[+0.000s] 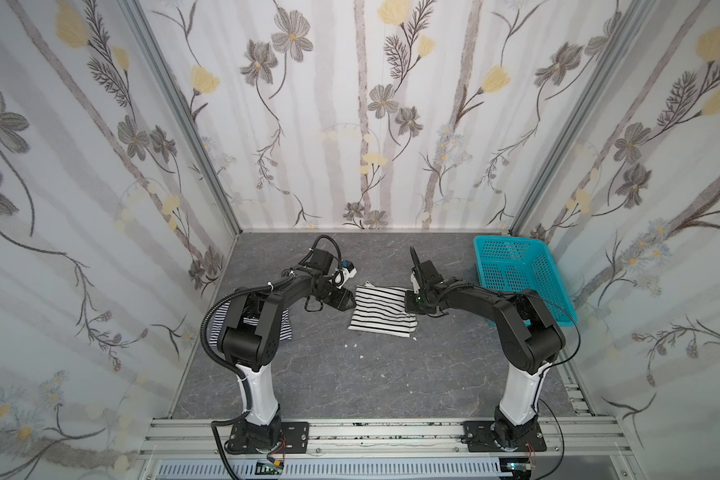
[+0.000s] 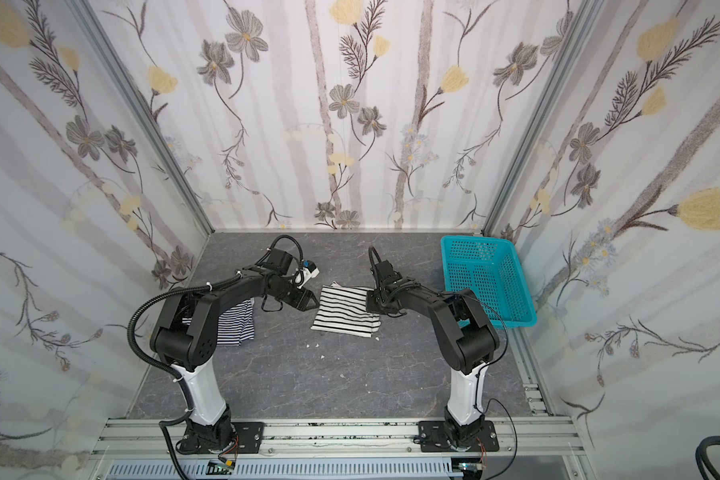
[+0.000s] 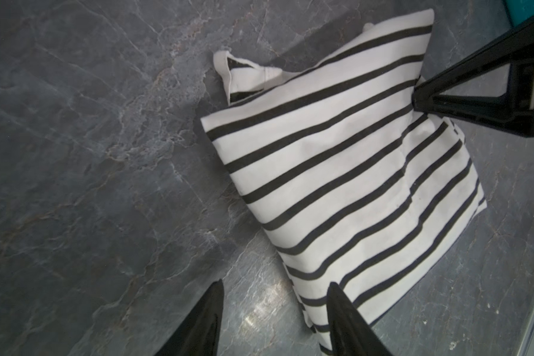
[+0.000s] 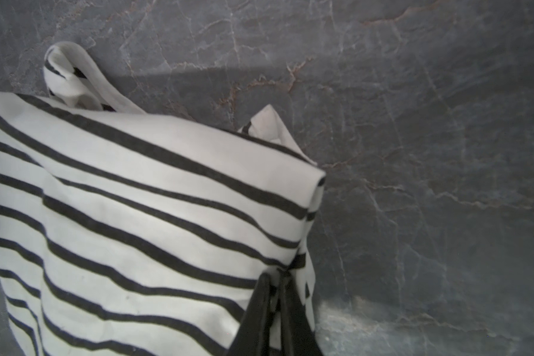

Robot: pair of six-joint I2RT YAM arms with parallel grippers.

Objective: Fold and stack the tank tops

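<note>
The folded white cloth tank top with wide black stripes (image 1: pixel 381 309) is laid at the middle of the grey table (image 1: pixel 350 374), its 3 o'clock edge clamped by the right gripper (image 4: pixel 278 277). The left gripper (image 3: pixel 275 283) is held apart at 9 o'clock. Soft and light (it sags), it is best pinched through all layers.

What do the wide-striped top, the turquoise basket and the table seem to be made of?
The wide-striped top: soft matte knit cloth, probably cotton, creases and folds; turquoise basket: rigid moulded plastic, perforated walls; table: grey veined stone look, maybe laminate.
</note>
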